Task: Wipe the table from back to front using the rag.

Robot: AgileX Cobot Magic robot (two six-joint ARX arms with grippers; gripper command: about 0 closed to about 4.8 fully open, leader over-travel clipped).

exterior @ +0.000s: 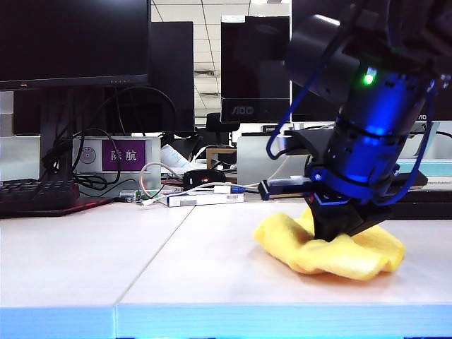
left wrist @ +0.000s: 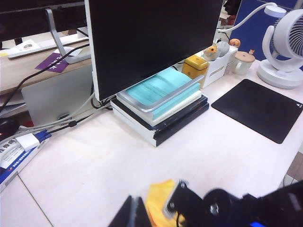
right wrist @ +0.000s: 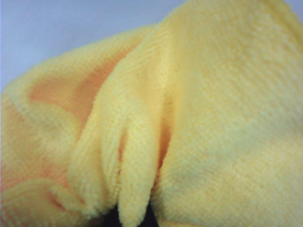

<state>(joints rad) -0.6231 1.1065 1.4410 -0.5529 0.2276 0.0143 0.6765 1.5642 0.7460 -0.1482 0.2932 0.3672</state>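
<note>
Pressing down onto the rag point(exterior: 332, 251), the right gripper point(exterior: 339, 229) stands on the right side of the table point(exterior: 106, 261), its jaws buried in the bunched yellow cloth and clamped shut on it. The rag lies crumpled on the off-white surface, right of the dark seam point(exterior: 166, 244) and not far behind the pale blue front edge point(exterior: 212, 321). From the right wrist camera the rag point(right wrist: 180, 123) fills almost the whole view, folded into soft ridges, with a strip of bare table point(right wrist: 57, 28) at one edge.

The left gripper is not visible in the exterior view. In the left wrist view only a dark part of it point(left wrist: 130, 215) shows at the frame's edge, and whether it is open or closed cannot be told. That view shows a corner of the rag point(left wrist: 158, 201) beside the right arm point(left wrist: 227, 208). Behind it on the table are a monitor point(left wrist: 151, 38) on stacked books point(left wrist: 161, 101), a black mat point(left wrist: 260, 109) and a white fan point(left wrist: 286, 47).
</note>
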